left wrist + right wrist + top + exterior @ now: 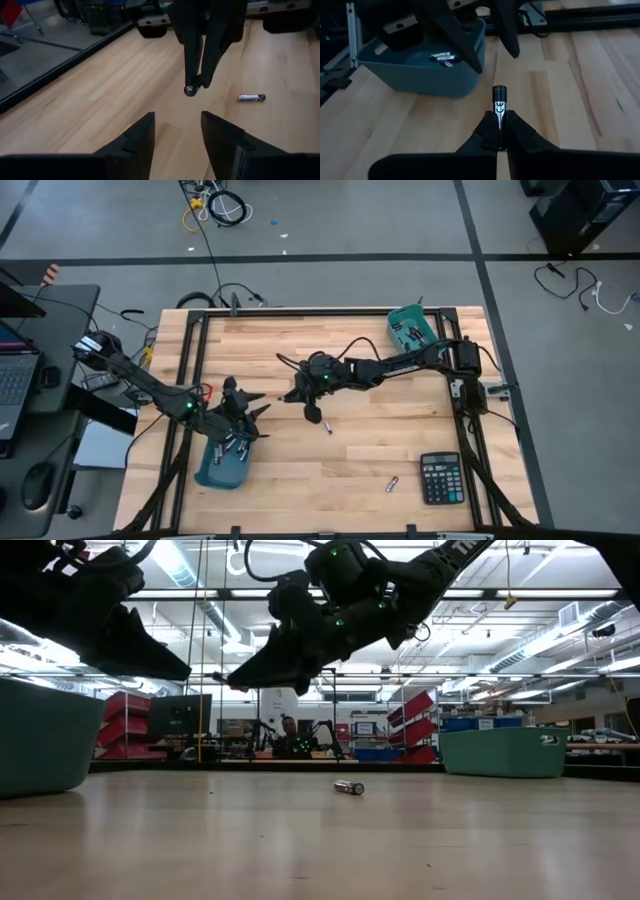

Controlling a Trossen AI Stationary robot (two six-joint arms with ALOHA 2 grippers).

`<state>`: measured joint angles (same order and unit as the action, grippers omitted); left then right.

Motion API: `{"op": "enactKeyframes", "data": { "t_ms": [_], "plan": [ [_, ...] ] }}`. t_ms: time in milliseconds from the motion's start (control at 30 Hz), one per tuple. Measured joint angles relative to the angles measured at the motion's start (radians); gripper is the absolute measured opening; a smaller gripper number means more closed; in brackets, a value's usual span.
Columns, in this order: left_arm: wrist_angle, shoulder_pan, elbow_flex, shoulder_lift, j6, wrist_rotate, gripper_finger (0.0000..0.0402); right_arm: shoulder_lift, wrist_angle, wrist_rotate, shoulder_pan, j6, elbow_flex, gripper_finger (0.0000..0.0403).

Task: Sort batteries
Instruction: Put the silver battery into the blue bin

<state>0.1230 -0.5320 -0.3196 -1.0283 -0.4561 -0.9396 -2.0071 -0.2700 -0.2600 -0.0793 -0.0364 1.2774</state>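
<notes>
— What's on the left?

— My left hand hangs spread over the near teal bin, with batteries lying in it.

— And the right?

— My right hand pinches a black battery above mid-table. Another battery lies beside the calculator; a second teal bin sits far right.

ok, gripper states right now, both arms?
Left gripper: open, empty, above the teal bin.
Right gripper: shut on a battery, mid-table.
</notes>
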Motion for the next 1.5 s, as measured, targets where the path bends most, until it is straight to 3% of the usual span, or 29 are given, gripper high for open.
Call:
{"op": "enactKeyframes", "data": {
  "t_ms": [200,333,967,1133,1500],
  "plan": [
    [0.233,0.002,0.031,0.0,0.145,0.01,0.0165,0.004,-0.056,-0.003,0.015,0.032,0.0,0.0007],
    [0.305,0.002,0.031,-0.001,0.228,0.036,0.0166,0.004,-0.09,-0.003,0.028,0.056,0.0,0.0007],
    [0.463,0.003,0.031,-0.147,0.269,0.089,0.0163,0.004,-0.146,-0.003,0.051,0.1,0.001,0.0007],
    [0.555,0.001,0.033,-0.157,0.376,0.097,0.0162,0.008,-0.139,-0.013,0.052,0.1,0.002,0.0007],
    [0.565,-0.004,0.029,-0.15,0.377,0.106,0.0162,0.003,-0.088,0.024,0.059,0.119,0.002,0.0007]
  ]
}}
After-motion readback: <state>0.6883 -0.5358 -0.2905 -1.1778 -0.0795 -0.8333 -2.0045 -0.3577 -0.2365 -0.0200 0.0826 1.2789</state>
